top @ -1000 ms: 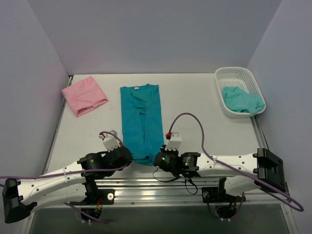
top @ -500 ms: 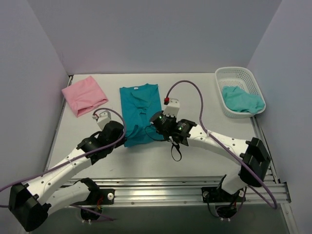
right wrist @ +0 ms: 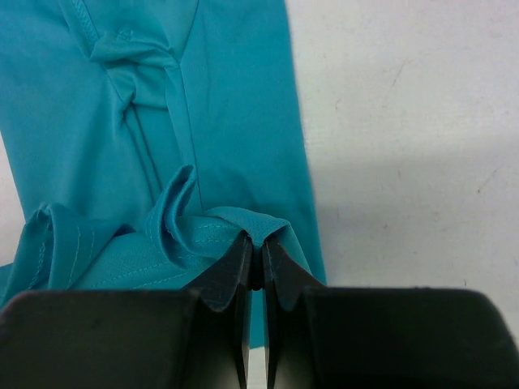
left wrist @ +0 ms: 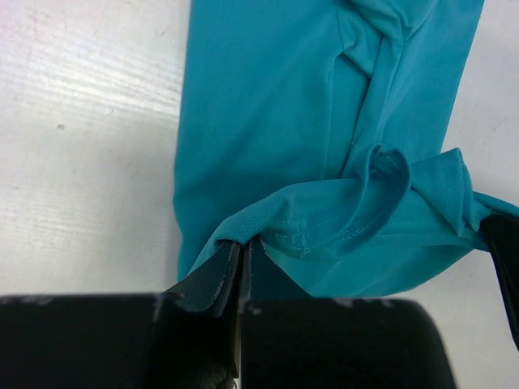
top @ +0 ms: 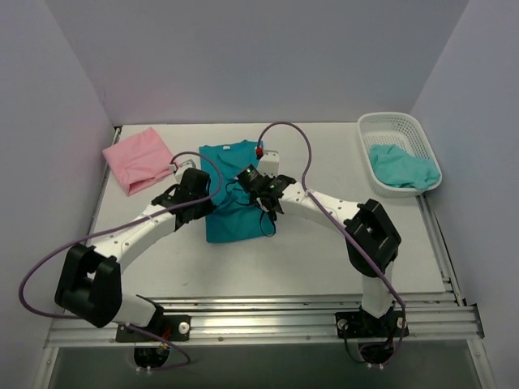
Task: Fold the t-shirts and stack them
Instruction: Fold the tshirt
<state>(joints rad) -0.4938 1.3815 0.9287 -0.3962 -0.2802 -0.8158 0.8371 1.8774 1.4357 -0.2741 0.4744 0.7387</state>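
A deep teal t-shirt (top: 231,215) lies in the middle of the table, its near hem lifted and carried toward the collar. My left gripper (top: 197,182) is shut on the hem's left corner (left wrist: 243,235). My right gripper (top: 253,180) is shut on the hem's right corner (right wrist: 259,235). The hem sags in a bunched fold (left wrist: 381,203) between the two grippers, above the flat lower layer (right wrist: 235,105). A pale pink t-shirt (top: 140,158) lies folded at the back left. An aqua-green t-shirt (top: 401,166) sits crumpled in the basket.
A white plastic lattice basket (top: 389,126) stands at the back right, against the right wall. Walls close in the table at the left, back and right. Purple cables loop from both arms over the table.
Both grippers have carried the teal shirt's near hem away from the table's front edge toward the collar, doubling the shirt over. Both arms have stretched far out over the table.
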